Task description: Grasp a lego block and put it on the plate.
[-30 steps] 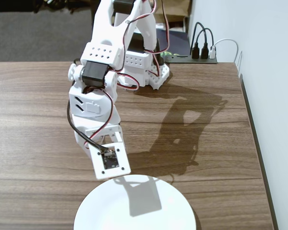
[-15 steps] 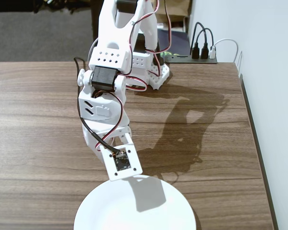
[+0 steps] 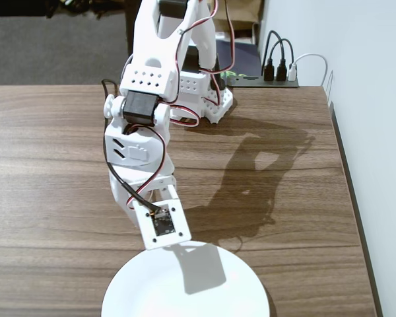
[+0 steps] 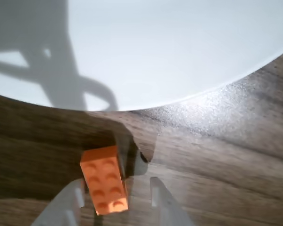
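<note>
In the wrist view the orange lego block [image 4: 104,181] sits lengthwise between my gripper's [image 4: 115,182] two blurred pale fingers, studs toward the camera, pressed against the left finger [image 4: 75,195]. It rests on dark wood just short of the plate's rim. The white plate [image 4: 179,47] fills the top of that view, crossed by the arm's shadow. In the fixed view the plate [image 3: 185,290] lies at the bottom edge. The wrist's camera board [image 3: 163,224] hangs right at its far rim and hides the gripper and the block.
The arm's white base [image 3: 201,92] stands at the table's back. A power strip with plugs [image 3: 277,71] lies behind it by the wall. The wooden table's right edge [image 3: 348,178] runs along the white wall.
The wrist swung right and down toward the plate's rim, then eased slightly back to the left. The plate has not moved.
</note>
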